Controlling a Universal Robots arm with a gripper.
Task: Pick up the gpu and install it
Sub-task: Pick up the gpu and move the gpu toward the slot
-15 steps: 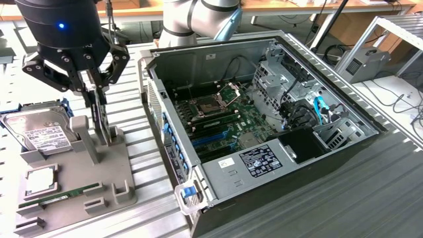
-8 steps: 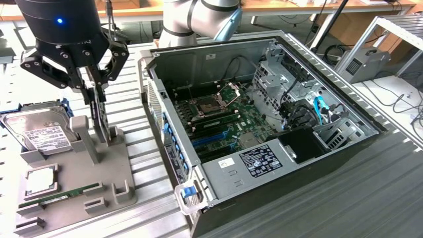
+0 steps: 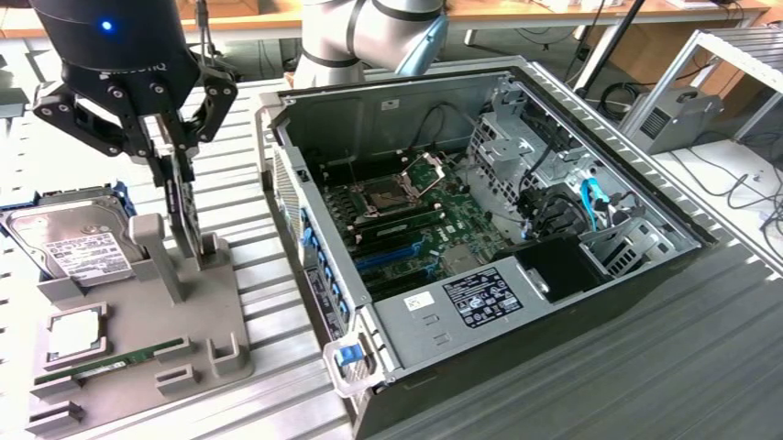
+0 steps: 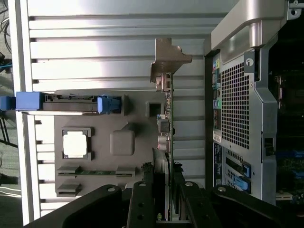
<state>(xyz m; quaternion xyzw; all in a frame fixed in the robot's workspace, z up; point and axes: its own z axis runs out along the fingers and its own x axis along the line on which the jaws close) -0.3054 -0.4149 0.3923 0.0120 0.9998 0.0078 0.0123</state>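
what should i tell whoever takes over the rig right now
Hand: closed on the gpu, a finger on each side of the card.
gpu: standing on edge over its stand on the grey parts tray; cannot tell whether it has lifted clear.
Computer case: open, to the exterior view's right of the tray, motherboard exposed.
Also on the tray: hard drive, RAM stick.
Done: gpu gripped.
Left: the gpu is not yet in the case, so the install is undone.
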